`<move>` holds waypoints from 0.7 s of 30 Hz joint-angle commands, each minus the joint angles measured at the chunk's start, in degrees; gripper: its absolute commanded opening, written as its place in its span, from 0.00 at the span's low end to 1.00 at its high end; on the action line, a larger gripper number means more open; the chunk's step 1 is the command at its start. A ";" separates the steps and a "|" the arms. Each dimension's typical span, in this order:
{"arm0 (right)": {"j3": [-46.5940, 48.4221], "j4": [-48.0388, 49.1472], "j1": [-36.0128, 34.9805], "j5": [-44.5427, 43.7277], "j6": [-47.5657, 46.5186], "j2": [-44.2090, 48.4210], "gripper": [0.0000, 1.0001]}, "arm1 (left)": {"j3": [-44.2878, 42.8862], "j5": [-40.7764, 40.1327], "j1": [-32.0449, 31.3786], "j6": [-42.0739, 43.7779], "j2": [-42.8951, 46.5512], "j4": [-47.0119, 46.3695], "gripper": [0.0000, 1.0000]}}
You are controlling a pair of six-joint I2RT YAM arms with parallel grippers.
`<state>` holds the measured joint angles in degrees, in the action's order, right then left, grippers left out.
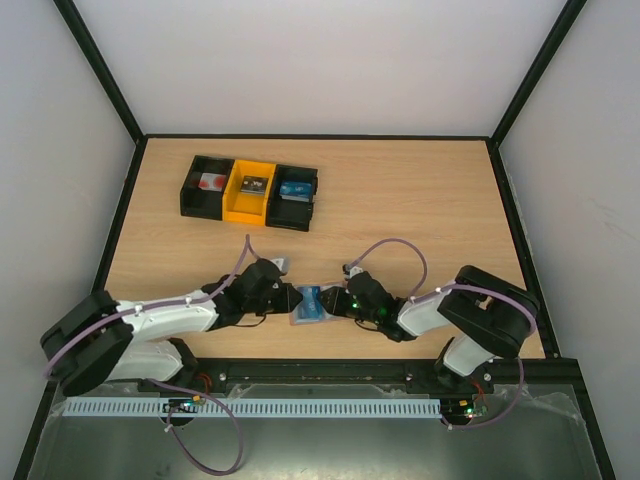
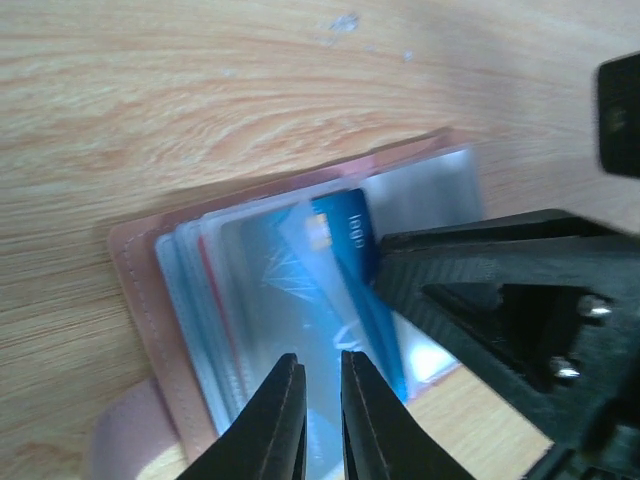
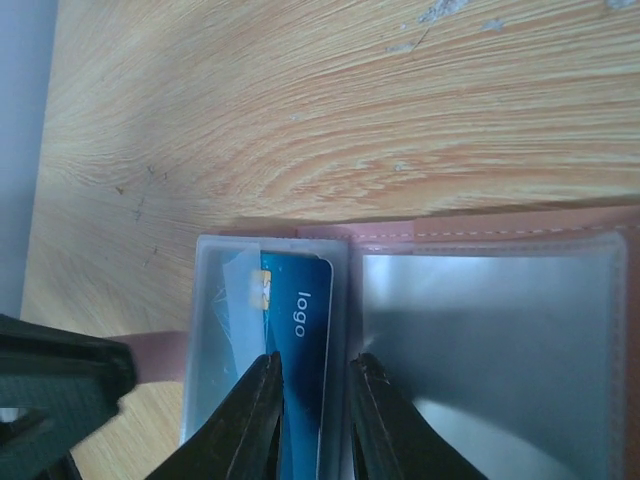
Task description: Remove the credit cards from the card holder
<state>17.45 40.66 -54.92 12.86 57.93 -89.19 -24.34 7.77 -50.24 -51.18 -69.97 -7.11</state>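
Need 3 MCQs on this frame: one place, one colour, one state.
1. Where is the card holder? A in a bin; B between the left gripper and right gripper; C far right corner.
2. Colour of the logo card? A blue; B green; C white.
3. Holder state? A folded shut; B lying open; C standing on edge.
Key: B, the top view shows it between both sets of fingertips; A, the right wrist view shows blue; B, its clear inside pockets face up.
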 commanded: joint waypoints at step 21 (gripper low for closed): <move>-2.69 4.32 2.10 2.52 1.66 -5.06 0.02 | 2.11 -3.52 0.41 1.36 -10.43 -0.81 0.04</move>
<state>16.67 47.35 -53.47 15.66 59.96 -93.27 -24.29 6.72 -50.11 -50.13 -78.78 -11.44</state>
